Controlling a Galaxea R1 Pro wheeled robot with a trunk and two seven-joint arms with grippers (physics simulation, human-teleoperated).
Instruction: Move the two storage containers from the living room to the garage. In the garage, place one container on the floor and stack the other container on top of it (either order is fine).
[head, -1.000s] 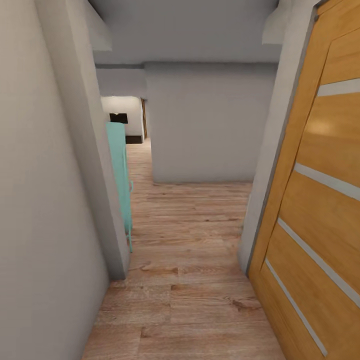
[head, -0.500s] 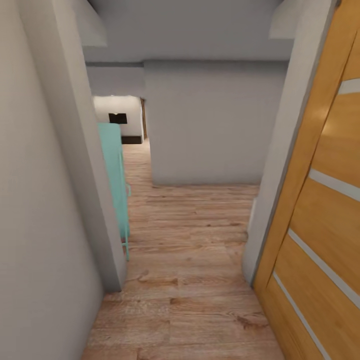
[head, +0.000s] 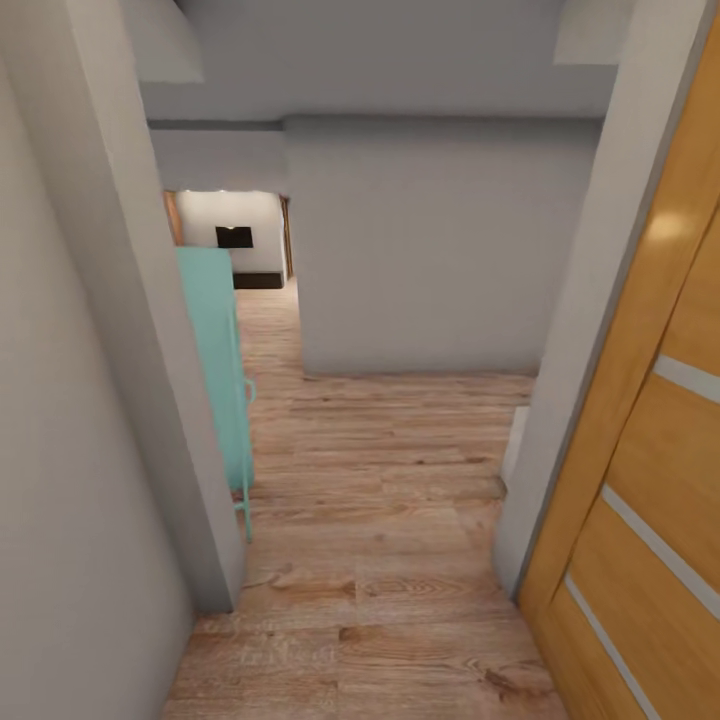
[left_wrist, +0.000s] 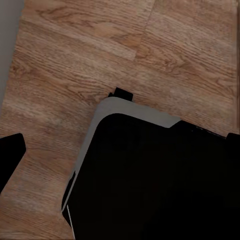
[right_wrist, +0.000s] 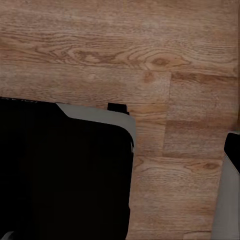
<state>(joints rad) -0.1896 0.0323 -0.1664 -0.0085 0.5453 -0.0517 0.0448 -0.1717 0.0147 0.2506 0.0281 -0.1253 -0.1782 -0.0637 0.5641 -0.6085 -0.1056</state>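
The wood plank floor (head: 380, 520) took up the middle and lower part of the head view, running from the bottom edge up a narrow passage toward the far rooms. A pale grey wall (head: 70, 450) stood along the whole left side of the frame, ending in a corner post near the lower left. Ahead, a plain grey wall block (head: 430, 250) closed off the centre of the frame. On the right edge hung a wooden door (head: 650, 470), honey-coloured with pale horizontal strips, beside its grey door frame (head: 590, 320).

Just behind the left wall's corner stood a turquoise cabinet (head: 215, 360) — tall and narrow, with a thin leg reaching the floor. Past it, in the upper left of the frame, an opening showed a bright white room with a small dark rectangle (head: 234, 237) on its wall.

The two wrist views looked straight down at the same plank floor (left_wrist: 100, 55), each with the robot's dark base (left_wrist: 160, 180) and its grey rim across much of the frame (right_wrist: 60, 175).

Claw fingers came into sight at the side edges of the wrist views, spread wide open. The red-orange bins were nowhere to be made out here — where they were I cannot tell.
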